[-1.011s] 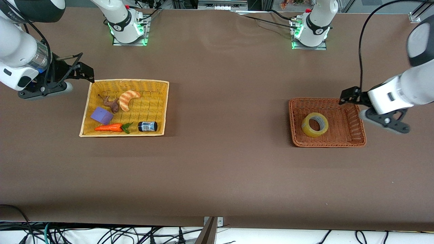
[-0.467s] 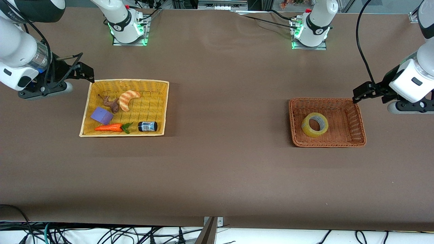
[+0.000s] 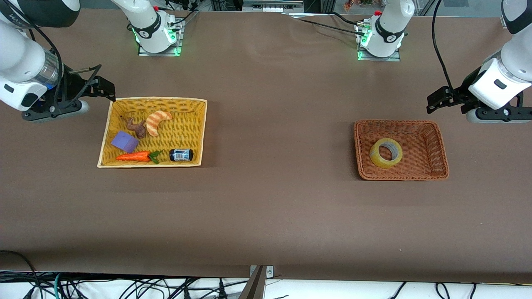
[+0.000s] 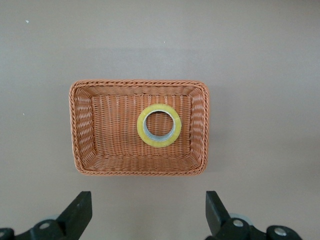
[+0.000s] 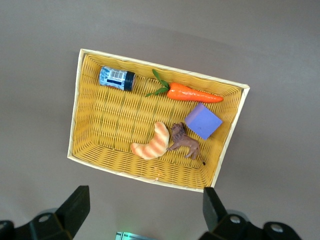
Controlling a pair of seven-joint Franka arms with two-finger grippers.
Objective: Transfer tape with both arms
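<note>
The tape (image 3: 386,153) is a pale-yellow ring lying flat in the brown wicker basket (image 3: 441,145) toward the left arm's end of the table. In the left wrist view the tape (image 4: 159,125) lies inside the basket (image 4: 80,125), well clear of the fingers. My left gripper (image 3: 434,101) hangs open over bare table just off that basket's corner, holding nothing; its jaws stand wide apart in the left wrist view (image 4: 148,215). My right gripper (image 3: 104,89) waits open and empty over the table by the yellow basket's corner, and shows in the right wrist view (image 5: 145,212).
The yellow basket (image 3: 158,99) toward the right arm's end holds a striped croissant toy (image 3: 157,121), a brown animal figure (image 3: 136,126), a purple block (image 3: 124,141), a carrot (image 3: 134,156) and a small dark jar (image 3: 181,155). Brown tabletop spans between the two baskets.
My left gripper has lifted off the brown basket's corner and drawn back toward the arm bases, still open. The tape stays in the basket. The right arm has not moved.
</note>
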